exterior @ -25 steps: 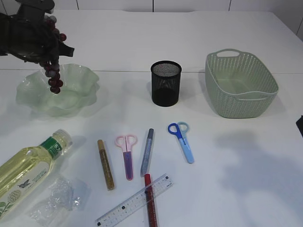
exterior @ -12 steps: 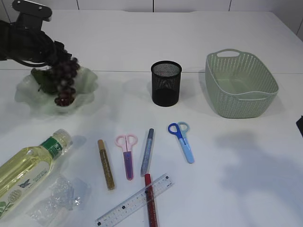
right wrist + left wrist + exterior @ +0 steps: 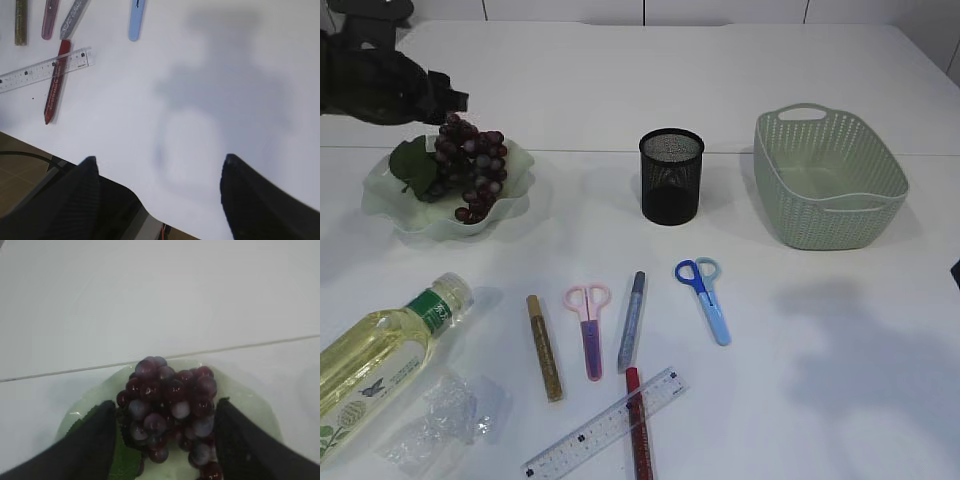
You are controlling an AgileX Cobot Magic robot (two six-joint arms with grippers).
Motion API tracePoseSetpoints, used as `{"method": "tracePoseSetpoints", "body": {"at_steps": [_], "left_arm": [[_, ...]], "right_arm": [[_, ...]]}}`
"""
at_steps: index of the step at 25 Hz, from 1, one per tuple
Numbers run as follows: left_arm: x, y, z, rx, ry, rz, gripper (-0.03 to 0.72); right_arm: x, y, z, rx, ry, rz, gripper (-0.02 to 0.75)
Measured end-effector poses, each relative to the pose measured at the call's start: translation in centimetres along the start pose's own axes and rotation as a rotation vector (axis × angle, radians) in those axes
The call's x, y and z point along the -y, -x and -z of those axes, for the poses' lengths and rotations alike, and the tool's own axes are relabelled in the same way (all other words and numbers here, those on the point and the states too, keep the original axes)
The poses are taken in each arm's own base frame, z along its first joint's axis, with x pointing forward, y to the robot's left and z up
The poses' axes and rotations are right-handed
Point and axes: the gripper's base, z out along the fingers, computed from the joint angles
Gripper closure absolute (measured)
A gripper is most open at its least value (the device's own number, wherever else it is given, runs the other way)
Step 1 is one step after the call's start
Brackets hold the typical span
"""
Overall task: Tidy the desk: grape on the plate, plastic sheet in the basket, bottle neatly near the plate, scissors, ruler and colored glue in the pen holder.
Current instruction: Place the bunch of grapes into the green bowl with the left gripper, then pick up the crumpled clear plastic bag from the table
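The dark red grape bunch with its green leaf lies on the pale green wavy plate at the far left. My left gripper hovers just behind it, open. In the left wrist view its fingers flank the grape on the plate, with the left gripper wide apart. The bottle lies on its side at front left, beside the crumpled plastic sheet. Pink scissors, blue scissors, ruler and gold, grey and red glue lie in front of the black mesh pen holder. My right gripper is open and empty over the table's front edge.
The green woven basket stands at the back right. The right wrist view shows the ruler crossing the red glue, and the floor beyond the table edge.
The grape hung from my left gripper above the plate; now it lies on the plate. The left jaws have opened. The right arm has not moved.
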Motion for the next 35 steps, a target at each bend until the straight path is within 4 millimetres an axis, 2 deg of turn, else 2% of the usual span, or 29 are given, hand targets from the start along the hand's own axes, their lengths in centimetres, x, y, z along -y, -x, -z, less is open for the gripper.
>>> {"method": "tracePoseSetpoints", "body": {"at_steps": [4,7,11,18,26,31,35], "left_arm": [[0.2,1.8,1.9,0.044,-0.010,0.127,0.233],[0.5,2.6,2.8,0.066,-0.017,0.154,0.235],[1.5,2.7,2.9,0.070,-0.058,0.205,0.235],[3.3,2.9,3.2,0.065,-0.218,0.412,0.251],[5.5,0.4,3.6,-0.082,-0.460,0.693,0.253],[7.3,-0.6,4.7,-0.220,-0.667,0.662,0.253],[8.2,-2.0,5.7,-0.375,-0.764,0.489,0.253]], "right_arm": [[0.0,0.0,0.0,-0.002,0.000,0.000,0.162],[0.0,0.0,0.0,-0.002,0.000,0.000,0.162],[0.0,0.0,0.0,-0.002,0.000,0.000,0.162],[-0.1,0.0,0.0,0.000,0.014,-0.005,0.162],[-0.2,0.0,0.0,-0.001,0.017,-0.006,0.163],[-0.2,0.0,0.0,-0.003,0.018,-0.007,0.163],[-0.2,0.0,0.0,-0.005,0.019,-0.007,0.165]]}}
